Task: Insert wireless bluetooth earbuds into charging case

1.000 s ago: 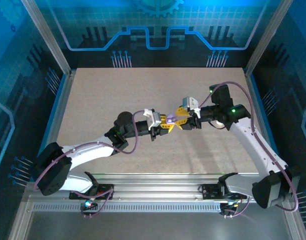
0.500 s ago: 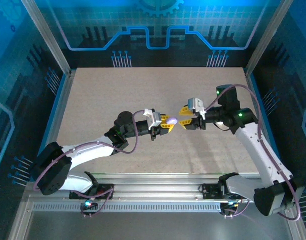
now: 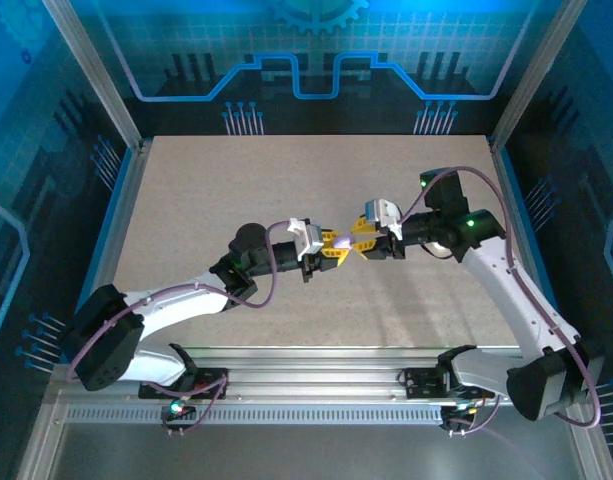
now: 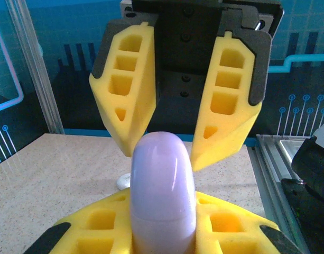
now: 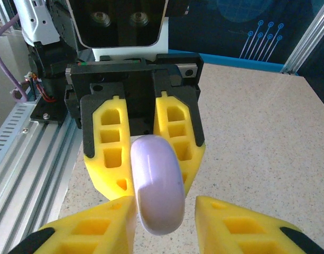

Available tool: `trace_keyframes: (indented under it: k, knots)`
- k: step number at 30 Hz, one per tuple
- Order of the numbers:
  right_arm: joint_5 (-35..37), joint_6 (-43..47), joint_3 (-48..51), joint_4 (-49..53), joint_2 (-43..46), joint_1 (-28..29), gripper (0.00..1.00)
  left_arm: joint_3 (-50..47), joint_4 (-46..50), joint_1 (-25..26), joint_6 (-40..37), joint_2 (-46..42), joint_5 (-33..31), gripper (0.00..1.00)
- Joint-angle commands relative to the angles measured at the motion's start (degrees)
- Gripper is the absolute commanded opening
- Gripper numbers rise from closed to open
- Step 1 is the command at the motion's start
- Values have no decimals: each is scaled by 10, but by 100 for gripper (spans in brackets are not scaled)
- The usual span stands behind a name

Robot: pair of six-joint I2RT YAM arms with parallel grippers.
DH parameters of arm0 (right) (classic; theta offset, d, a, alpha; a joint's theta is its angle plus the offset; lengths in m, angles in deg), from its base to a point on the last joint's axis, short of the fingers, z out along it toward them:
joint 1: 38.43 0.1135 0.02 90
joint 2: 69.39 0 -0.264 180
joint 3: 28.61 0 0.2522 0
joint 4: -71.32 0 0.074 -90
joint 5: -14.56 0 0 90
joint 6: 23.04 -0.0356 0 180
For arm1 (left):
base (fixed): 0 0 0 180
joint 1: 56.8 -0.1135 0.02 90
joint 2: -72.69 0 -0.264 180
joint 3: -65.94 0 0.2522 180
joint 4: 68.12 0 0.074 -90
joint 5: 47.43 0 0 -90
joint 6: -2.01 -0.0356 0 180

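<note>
The charging case [image 4: 163,185] is a pale lavender pebble, closed, standing on edge above the table. My left gripper [image 4: 162,217] is shut on its lower part. The same case [image 5: 156,182] juts out of the left gripper [image 5: 150,172] towards my right gripper [image 5: 164,214]. The right gripper's jaws are open around the case's free end, one finger [image 5: 98,225] touching it and the other finger [image 5: 241,227] a gap away. From above, the left gripper [image 3: 331,246] and the right gripper [image 3: 360,240] meet tip to tip at the case [image 3: 343,240]. One white rounded thing lies on the table below.
The speckled beige table [image 3: 226,190] stretches out around both arms. An aluminium rail [image 3: 316,375] runs along the near edge, and a metal frame [image 4: 278,159] borders the right side.
The right gripper drew back to the right, then came in again over the case's free end, its jaws narrowing. The left arm has held still with the case.
</note>
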Motion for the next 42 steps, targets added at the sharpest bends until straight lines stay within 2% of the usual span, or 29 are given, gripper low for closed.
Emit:
trace_keyframes:
  k: [1,16,20,29,32,42]
  knots:
    - [-8,17,-19,19,-5,9,35,18,-2,5,-16,-17,18,19]
    - [-9,31,-31,33,-20,19,34,19,0,7,-18,-19,20,19]
    - [-10,35,-32,35,-26,23,27,19,0,8,-18,-19,21,19]
    - [8,37,-23,25,-19,27,19,23,9,8,-22,-21,23,19]
    - [16,32,-22,23,-15,27,15,22,12,8,-27,-24,20,24]
    - [46,23,-11,30,14,27,13,14,9,9,-29,-17,6,32]
